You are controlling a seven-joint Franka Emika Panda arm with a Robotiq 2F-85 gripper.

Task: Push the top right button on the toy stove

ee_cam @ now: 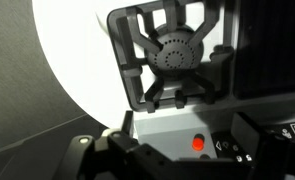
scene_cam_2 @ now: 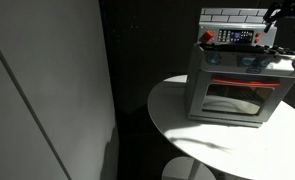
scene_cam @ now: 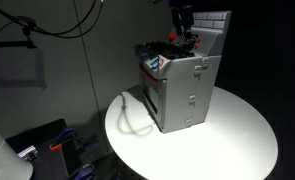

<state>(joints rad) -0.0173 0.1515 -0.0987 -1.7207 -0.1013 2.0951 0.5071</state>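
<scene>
The toy stove [scene_cam: 182, 90] is a grey box on a round white table [scene_cam: 237, 140], with a white brick back panel [scene_cam: 215, 28]. It also shows in an exterior view [scene_cam_2: 237, 85] with its front door and handle. My gripper [scene_cam: 185, 32] hangs just above the stove's top, and shows at the top right in an exterior view [scene_cam_2: 283, 14]. In the wrist view my gripper [ee_cam: 192, 152] has its fingers apart and holds nothing. Between them lie a red button [ee_cam: 198, 143] and a black control panel [ee_cam: 232, 146]. The black burner grate [ee_cam: 172, 55] lies beyond.
The table's rim [scene_cam_2: 187, 140] curves in front of the stove. A dark wall and hanging cables [scene_cam: 57, 25] stand behind. Blue and black gear [scene_cam: 42, 145] sits on my black stand beside the table.
</scene>
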